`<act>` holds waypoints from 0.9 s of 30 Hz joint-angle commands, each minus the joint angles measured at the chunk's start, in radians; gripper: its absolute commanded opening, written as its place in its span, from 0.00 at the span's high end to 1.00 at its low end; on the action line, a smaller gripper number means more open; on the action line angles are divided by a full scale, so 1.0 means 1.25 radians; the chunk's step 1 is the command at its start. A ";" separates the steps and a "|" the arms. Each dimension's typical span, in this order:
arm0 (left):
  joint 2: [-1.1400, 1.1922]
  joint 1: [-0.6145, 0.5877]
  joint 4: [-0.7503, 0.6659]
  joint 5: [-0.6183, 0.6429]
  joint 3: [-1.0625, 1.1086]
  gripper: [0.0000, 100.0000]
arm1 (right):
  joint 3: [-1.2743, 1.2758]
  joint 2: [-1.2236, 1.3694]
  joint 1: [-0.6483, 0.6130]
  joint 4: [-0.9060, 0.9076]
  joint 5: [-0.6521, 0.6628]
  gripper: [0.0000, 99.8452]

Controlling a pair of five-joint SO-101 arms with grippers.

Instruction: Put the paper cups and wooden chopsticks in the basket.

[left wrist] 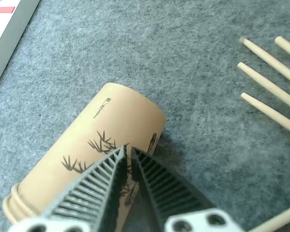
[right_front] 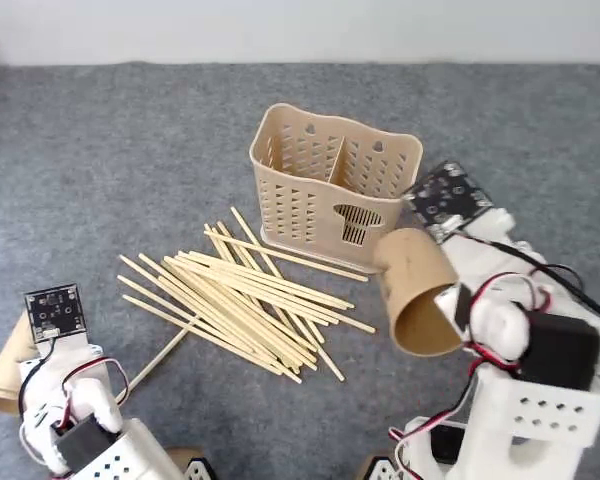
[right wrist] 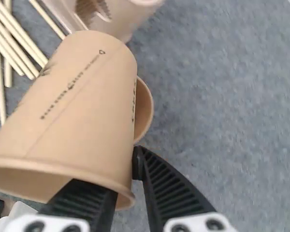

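Note:
The beige slotted basket [right_front: 335, 185] stands upright on the grey carpet, divided into two compartments. A heap of wooden chopsticks [right_front: 240, 300] lies in front of it; some ends show as chopsticks [left wrist: 268, 104] in the left wrist view. My right gripper [right wrist: 128, 166] is shut on the rim of a paper cup [right wrist: 77, 116], held tilted just right of the basket, where it appears as the cup [right_front: 420, 295]. A second tan rim [right wrist: 146, 108] peeks from behind it. Another paper cup [left wrist: 87, 159] lies on its side at the far left, with my left gripper [left wrist: 127, 153] shut just above it.
A light board [left wrist: 7, 34] borders the carpet beyond the lying cup. One chopstick [right_front: 165, 355] sticks out of the heap, near the left arm [right_front: 65, 400]. The right arm's body [right_front: 530, 380] stands at the near right.

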 commanded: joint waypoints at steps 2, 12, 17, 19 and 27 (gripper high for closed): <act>-0.012 0.001 -0.011 0.006 -0.007 0.98 | 0.020 -0.019 0.042 -0.001 0.033 0.99; -0.012 0.001 -0.011 0.006 -0.007 0.98 | 0.002 0.214 0.051 0.014 0.039 0.99; -0.012 0.001 -0.012 0.006 -0.002 0.98 | -0.163 0.311 0.117 0.062 0.038 0.99; -0.012 0.001 -0.014 0.006 -0.002 0.98 | -0.189 0.323 0.134 0.062 0.038 0.99; -0.012 0.001 -0.014 0.006 -0.002 0.98 | -0.194 0.359 0.133 0.062 0.039 0.99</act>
